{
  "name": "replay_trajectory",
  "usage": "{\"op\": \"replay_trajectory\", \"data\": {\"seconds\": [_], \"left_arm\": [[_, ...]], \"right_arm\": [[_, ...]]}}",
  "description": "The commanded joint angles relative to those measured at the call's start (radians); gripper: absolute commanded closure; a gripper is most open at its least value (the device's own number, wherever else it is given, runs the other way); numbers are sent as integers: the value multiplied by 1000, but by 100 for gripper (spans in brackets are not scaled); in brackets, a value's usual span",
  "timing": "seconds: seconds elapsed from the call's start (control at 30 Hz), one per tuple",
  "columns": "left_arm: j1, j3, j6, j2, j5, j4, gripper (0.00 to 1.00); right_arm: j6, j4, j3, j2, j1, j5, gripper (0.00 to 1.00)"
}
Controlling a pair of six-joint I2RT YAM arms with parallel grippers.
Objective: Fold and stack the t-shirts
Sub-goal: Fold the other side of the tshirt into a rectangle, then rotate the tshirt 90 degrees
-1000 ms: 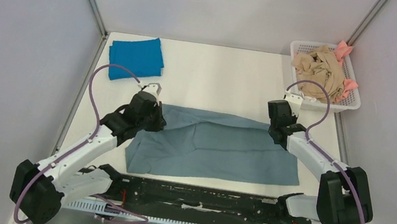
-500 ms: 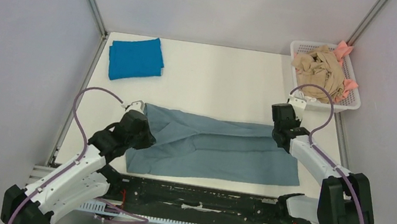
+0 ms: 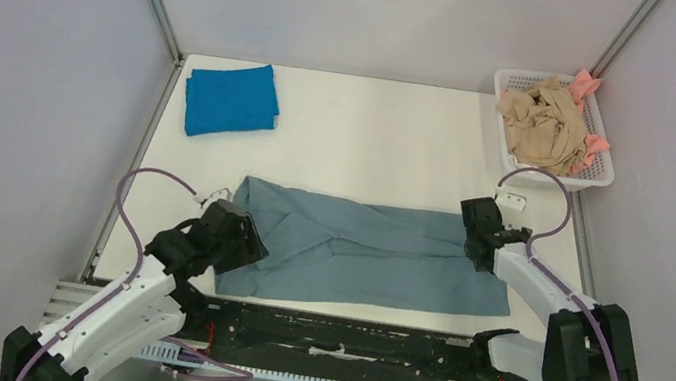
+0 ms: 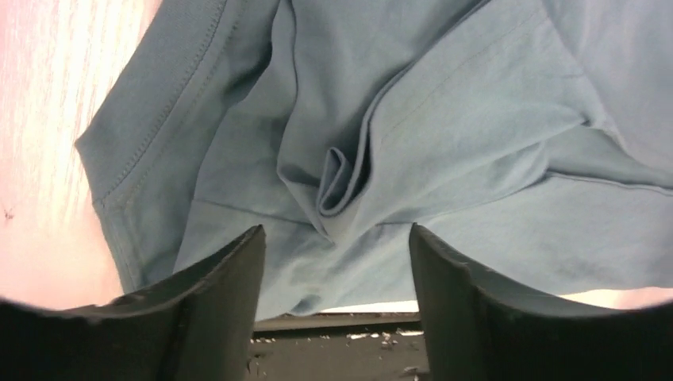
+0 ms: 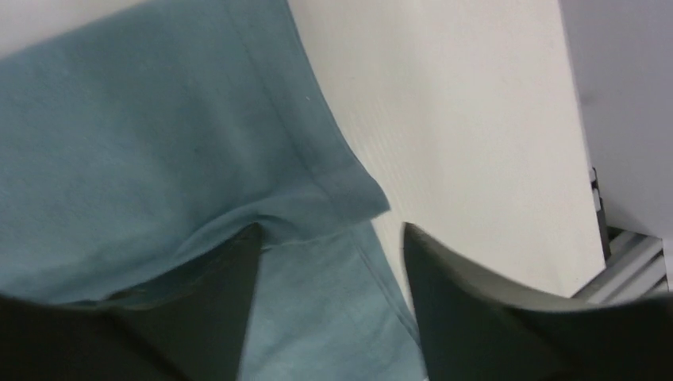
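Observation:
The grey-blue t-shirt (image 3: 375, 257) lies flat in the middle of the table, folded into a long band with its upper layer creased. My left gripper (image 3: 239, 236) hovers over the shirt's left end, open, with a small cloth pucker (image 4: 341, 178) just beyond its fingertips (image 4: 230, 278). Over the shirt's right end my right gripper (image 3: 480, 242) is open too, above the folded corner (image 5: 349, 198); nothing is between its jaws. A bright blue t-shirt (image 3: 231, 99) lies folded at the back left.
A white basket (image 3: 599, 174) at the back right holds a crumpled beige shirt (image 3: 542, 120) and a pink one (image 3: 587, 86). The black rail (image 3: 342, 338) runs along the table's near edge, close to the shirt's hem. Grey walls close in both sides.
Both grippers drew the shirt's far edge toward the near side, folding it over, then opened and let it go. The left arm pulled back toward its base.

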Motion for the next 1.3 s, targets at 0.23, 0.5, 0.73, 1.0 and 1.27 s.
{"op": "replay_trajectory", "data": {"seconds": [0.23,0.5,0.73,1.0,1.27], "left_arm": [[-3,151,98,64,115,216,20],[1,205,45,587,164,563,19],[78,406,80,1022,258,604,17],[148,1091,101,1550,451,420,16],[79,1873,-237,2085,645,474,16]], "right_arm": [[-136,124,-38,-335,-5,-173,2],[-189,687,-186,-161,5,-1083,2],[-223,613,-127,-1,11,-1014,2],[-141,544,-181,37,15,-1055,2],[38,717,-243,73,272,-1224,2]]}}
